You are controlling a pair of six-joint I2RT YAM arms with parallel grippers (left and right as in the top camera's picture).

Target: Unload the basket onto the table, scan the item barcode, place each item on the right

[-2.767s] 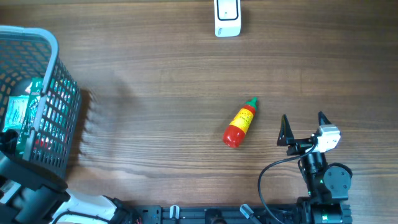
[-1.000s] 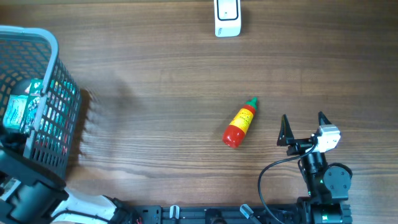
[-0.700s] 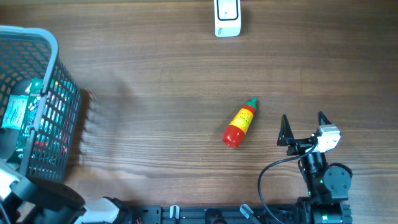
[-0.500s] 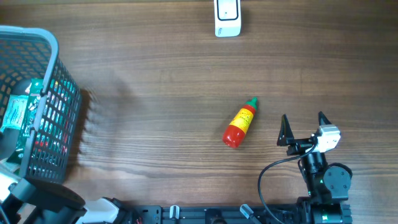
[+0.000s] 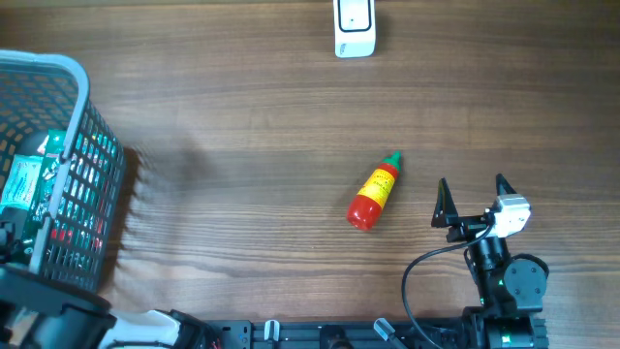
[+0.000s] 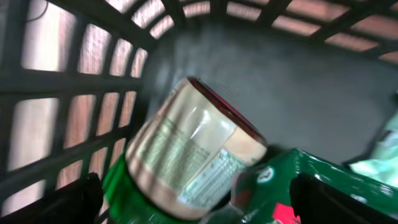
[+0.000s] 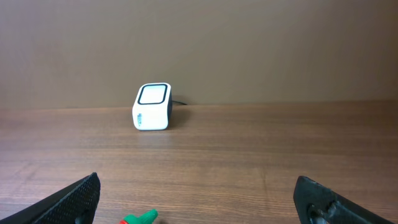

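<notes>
Wood-grain table [image 5: 242, 116]. Grey mesh basket [image 5: 97, 194] sits at its left edge, partly out of frame. Inside: a green-and-white packet [image 5: 21, 179] near the rim. Close-up into the basket shows a tilted jar [image 6: 193, 155], beige printed label, dark red lid, resting on green packaging [image 6: 311, 180]. Print is too blurred to read.

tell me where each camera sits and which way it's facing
overhead: above the table, looking straight down on the scanner, sauce bottle and basket; right gripper open at the near edge, left arm by the basket.
left wrist: inside the basket, facing a jar; own fingertips in the bottom corners.
right wrist: low over the table, facing level toward the scanner; own fingertips in the bottom corners, green cap at the bottom edge.
shared: overhead and right wrist both show scanner and bottle.
</notes>
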